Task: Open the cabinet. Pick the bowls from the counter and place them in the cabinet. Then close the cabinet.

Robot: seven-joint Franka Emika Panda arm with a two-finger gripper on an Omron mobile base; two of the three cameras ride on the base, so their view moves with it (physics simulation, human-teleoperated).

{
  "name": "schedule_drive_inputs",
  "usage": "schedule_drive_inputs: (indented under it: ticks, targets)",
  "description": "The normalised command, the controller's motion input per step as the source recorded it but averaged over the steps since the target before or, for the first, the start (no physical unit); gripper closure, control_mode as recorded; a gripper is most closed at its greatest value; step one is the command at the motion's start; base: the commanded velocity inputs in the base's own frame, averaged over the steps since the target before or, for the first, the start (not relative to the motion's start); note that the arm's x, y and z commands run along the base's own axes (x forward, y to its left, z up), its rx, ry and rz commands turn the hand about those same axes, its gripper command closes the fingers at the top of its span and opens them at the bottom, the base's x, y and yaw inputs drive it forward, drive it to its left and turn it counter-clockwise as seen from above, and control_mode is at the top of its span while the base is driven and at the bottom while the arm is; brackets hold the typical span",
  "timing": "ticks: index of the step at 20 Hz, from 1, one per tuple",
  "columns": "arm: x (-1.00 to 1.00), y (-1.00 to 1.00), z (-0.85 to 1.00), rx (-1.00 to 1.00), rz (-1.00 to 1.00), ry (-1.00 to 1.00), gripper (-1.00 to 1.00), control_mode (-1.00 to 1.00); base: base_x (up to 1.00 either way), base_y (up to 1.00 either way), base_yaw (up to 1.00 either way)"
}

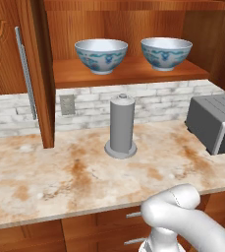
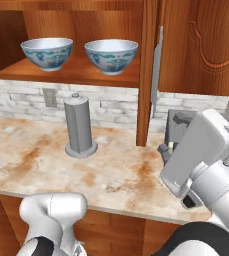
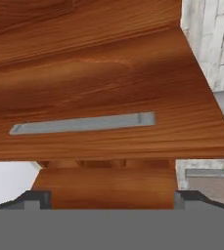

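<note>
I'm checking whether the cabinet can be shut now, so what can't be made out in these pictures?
- Left base view: the cabinet's left door is cut off by the frame edge.
- Right base view: the robot's forearm hides most of the toaster.
- Hand view: the end effector's fingertips barely show; the door handle is fully in frame, but the gap to it is unclear.

Two bowls [image 1: 101, 55] [image 1: 166, 52], one grey cylinder [image 1: 121, 126], one toaster [image 1: 216, 122] and two cabinet handles [image 1: 26, 71] [image 2: 157, 65] are counted.
</note>
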Motion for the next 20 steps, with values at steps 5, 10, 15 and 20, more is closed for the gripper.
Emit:
schedule_drive_inputs:
  ticks: [5,10,15,20]
  targets:
    - [0.56,-0.25,-0.08,0.1,0.2,0.02,-1.0,-1.0,0.0,0.0,0.0]
    - [0.51,-0.08,-0.13,0.13,0.21,0.04,-1.0,-1.0,0.0,0.0,0.0]
    - [0.34,0.06,-0.12,0.05,0.1,0.0,-1.0,-1.0,0.0,0.0,0.0]
    - [0.38,0.33,0.0,0.0,0.07,0.0,-1.0,-1.0,0.0,0.0,0.0]
